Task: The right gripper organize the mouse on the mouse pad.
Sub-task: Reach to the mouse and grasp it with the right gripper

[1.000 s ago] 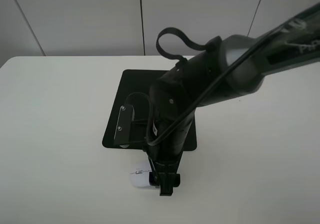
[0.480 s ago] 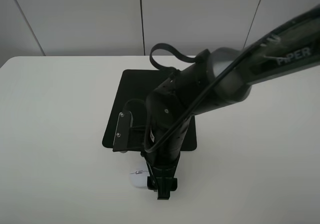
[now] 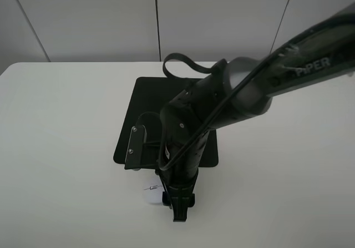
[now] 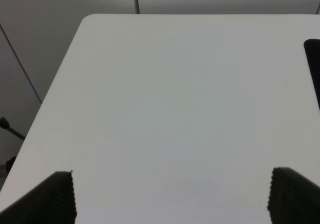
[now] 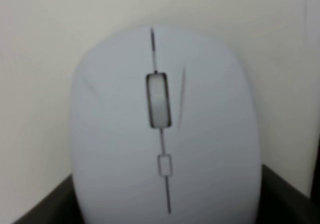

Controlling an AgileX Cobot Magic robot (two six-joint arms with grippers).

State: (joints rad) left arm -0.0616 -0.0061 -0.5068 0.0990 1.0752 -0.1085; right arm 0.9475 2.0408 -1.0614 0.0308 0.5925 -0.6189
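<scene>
The white mouse lies on the white table just in front of the near edge of the black mouse pad, off the pad. My right gripper reaches down over the mouse from the right. In the right wrist view the mouse fills the frame, scroll wheel up, and the dark fingers stand on either side of it, jaws apart around it. My left gripper is open over bare table. Only the pad's edge shows in the left wrist view.
The right arm and its cable loop cover much of the pad's right half. A grey wall stands behind the table's far edge. The table's left edge shows in the left wrist view.
The right arm has swung slightly left and lower, bringing the gripper closer around the mouse. The mouse has barely shifted.
</scene>
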